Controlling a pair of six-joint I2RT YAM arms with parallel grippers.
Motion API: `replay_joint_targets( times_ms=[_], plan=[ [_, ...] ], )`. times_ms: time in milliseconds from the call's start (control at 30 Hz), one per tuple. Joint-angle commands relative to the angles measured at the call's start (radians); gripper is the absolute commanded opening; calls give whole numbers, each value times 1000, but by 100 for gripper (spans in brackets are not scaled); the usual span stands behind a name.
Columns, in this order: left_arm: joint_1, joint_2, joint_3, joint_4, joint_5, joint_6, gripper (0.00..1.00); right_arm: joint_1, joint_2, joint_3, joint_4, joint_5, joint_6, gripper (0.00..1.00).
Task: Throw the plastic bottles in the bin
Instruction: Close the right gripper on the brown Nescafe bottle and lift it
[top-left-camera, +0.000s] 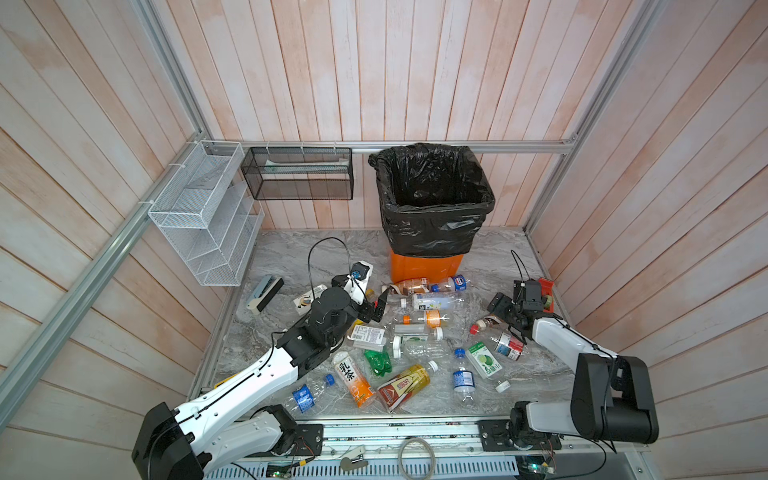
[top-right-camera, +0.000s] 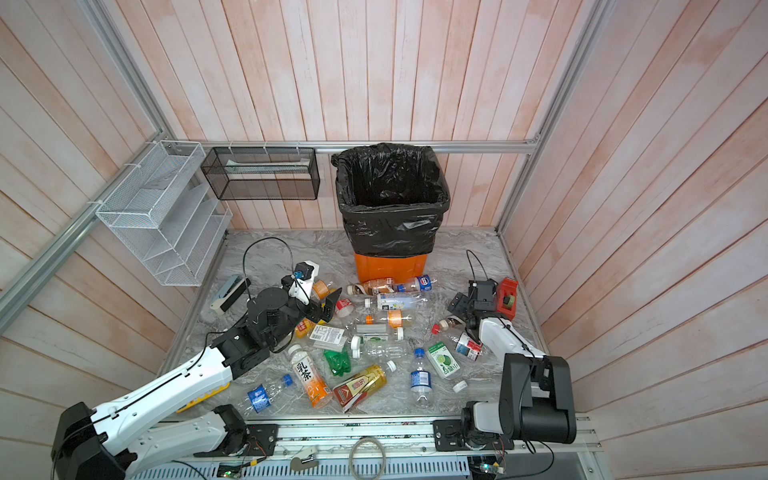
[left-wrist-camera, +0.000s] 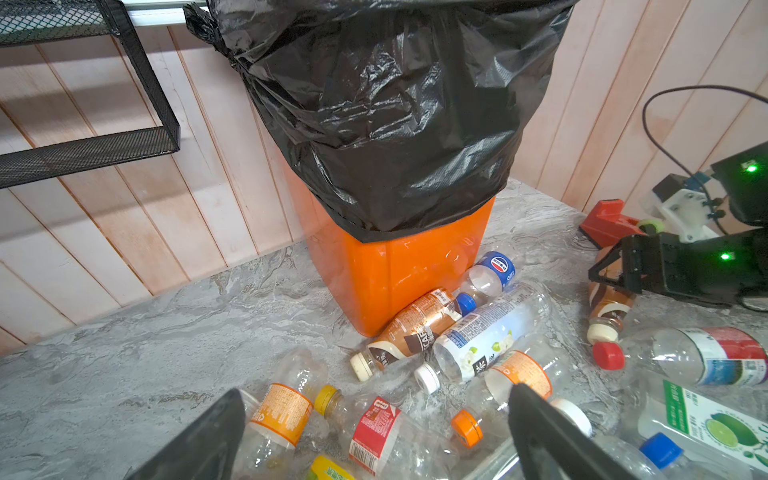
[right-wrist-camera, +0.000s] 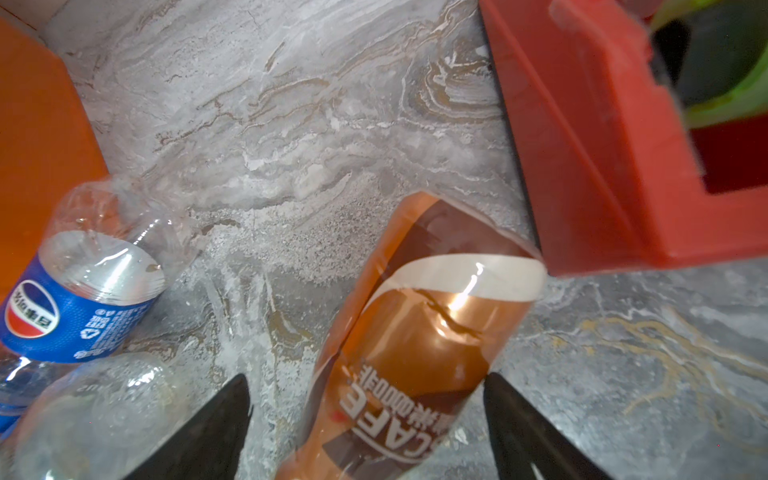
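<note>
Right pincer (right-wrist-camera: 366, 375) agape astride coffee bottle (right-wrist-camera: 419, 332), ungripped (top views hide the gap) | left pincer (left-wrist-camera: 376, 390) wide, empty

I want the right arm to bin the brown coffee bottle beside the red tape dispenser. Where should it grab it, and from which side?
Probably the labelled mid-body of the brown coffee bottle, from above, one jaw on each long side. It lies flat with its base by the red tape dispenser, crowding that end; the right gripper is open astride it.
</note>
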Motion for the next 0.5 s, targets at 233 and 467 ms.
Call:
replay_joint_targets(
  times_ms=[233,467],
  plan=[
    [3,-10,-25,12,23,-29,99,-4,124,71,42,-74,-23,77],
    [5,-15,-36,7,14,-55,100,-5,180,99,66,-96,-20,72]
  ],
)
